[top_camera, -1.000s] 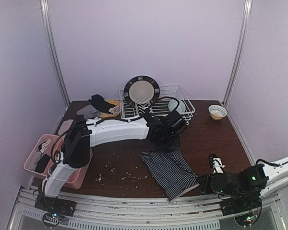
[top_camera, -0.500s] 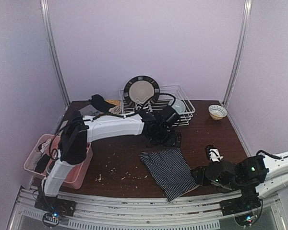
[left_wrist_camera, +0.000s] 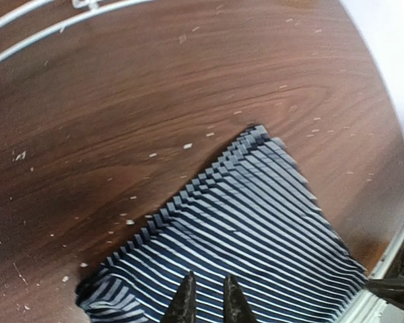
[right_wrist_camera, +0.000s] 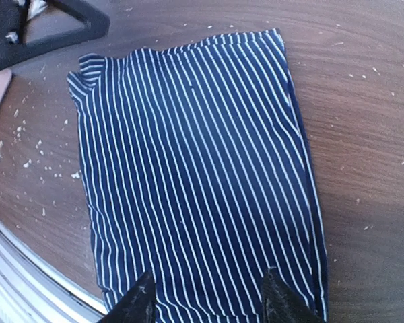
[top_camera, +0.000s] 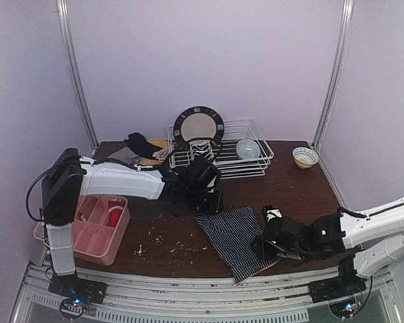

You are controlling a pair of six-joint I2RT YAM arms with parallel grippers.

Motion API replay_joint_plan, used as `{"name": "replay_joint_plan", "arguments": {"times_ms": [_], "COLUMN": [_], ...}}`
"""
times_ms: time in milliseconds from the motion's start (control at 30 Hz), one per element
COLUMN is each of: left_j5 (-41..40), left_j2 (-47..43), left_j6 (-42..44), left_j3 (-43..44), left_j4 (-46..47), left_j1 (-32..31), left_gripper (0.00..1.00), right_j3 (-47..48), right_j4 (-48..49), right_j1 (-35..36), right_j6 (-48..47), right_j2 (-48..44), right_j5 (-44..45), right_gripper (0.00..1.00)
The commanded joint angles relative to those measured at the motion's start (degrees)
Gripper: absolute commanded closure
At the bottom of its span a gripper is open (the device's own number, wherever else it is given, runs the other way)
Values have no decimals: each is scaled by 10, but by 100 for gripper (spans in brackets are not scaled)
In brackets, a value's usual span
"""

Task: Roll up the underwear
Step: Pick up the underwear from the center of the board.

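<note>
You have one striped underwear [top_camera: 237,239] laid out, one pink tray [top_camera: 123,232], one wire rack [top_camera: 262,163], one plate [top_camera: 198,126] and two bowls. The underwear lies flat at centre-bottom of the top view, dark with thin white stripes, spread out in a broad rectangle. Its long axis runs from the upper left to the lower right, stripes along it. Your left gripper [left_wrist_camera: 209,303] hovers over it, fingertips a sliver apart; your right gripper [right_wrist_camera: 209,299] stands wide apart at its near end.
</note>
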Motion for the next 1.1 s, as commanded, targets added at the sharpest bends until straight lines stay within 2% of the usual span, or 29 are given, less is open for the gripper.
{"name": "replay_joint_plan", "arguments": {"times_ms": [0, 100, 200, 300, 400, 733, 967, 1067], "left_j5": [14, 14, 18, 18, 17, 13, 25, 32], "left_j2": [20, 22, 21, 24, 34, 42, 69, 79], "left_j6": [8, 6, 6, 12, 18, 22, 41, 45], "left_j3": [-24, -45, -66, -70, -65, -83, -45, -32], "left_j4": [29, 36, 46, 48, 40, 46, 33, 28], "left_j1": [20, 32, 41, 44, 48, 66, 73, 73], "left_gripper": [90, 93, 95, 97, 100, 100, 100, 100], "right_j3": [-33, -52, -67, -62, -52, -32, -49, -53], "right_j4": [-27, -26, 9, 34, 62, 110, 138, 146], "right_j1": [-11, -60, -160, -236, -284, -306, -307, -307], "right_j6": [9, -13, -59, -97, -118, -130, -114, -112], "right_j2": [-64, -100, -108, -70, -18, 114, 163, 155], "right_j5": [4, -42, -144, -221, -288, -375, -381, -379], "right_gripper": [40, 28, 21, 19, 21, 41, 69, 87]}}
